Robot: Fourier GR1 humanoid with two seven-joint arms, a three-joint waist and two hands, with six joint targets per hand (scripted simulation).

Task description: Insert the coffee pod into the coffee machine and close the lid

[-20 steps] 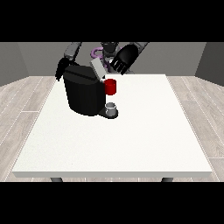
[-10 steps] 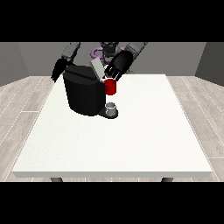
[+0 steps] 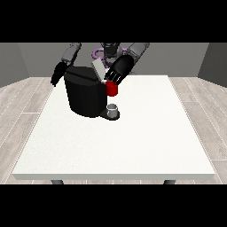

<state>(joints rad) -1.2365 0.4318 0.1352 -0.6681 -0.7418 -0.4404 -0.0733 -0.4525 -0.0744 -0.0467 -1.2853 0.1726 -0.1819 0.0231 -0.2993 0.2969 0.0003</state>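
The black coffee machine (image 3: pixel 86 95) stands on the far left part of the white table (image 3: pixel 133 142), with its grey lid (image 3: pixel 98 69) tilted up. A red thing at the machine (image 3: pixel 111 89) sits at its front right. The hand at the view's right (image 3: pixel 119 71) hovers just above the red thing, close beside the raised lid. Behind the machine's left edge hangs the hand at the view's left (image 3: pixel 57 74), its fingers straight and pointing down, holding nothing. A small grey thing (image 3: pixel 113 109) rests on the machine's base under the red thing.
A purple ring-shaped thing (image 3: pixel 98 54) shows behind the machine near the robot's body. The table's near half and right side stretch out white in front of the machine.
The hand at the view's right has come down and leftward, from beside the machine to just over the red thing and lid. The other hand has also moved, a little leftward and down.
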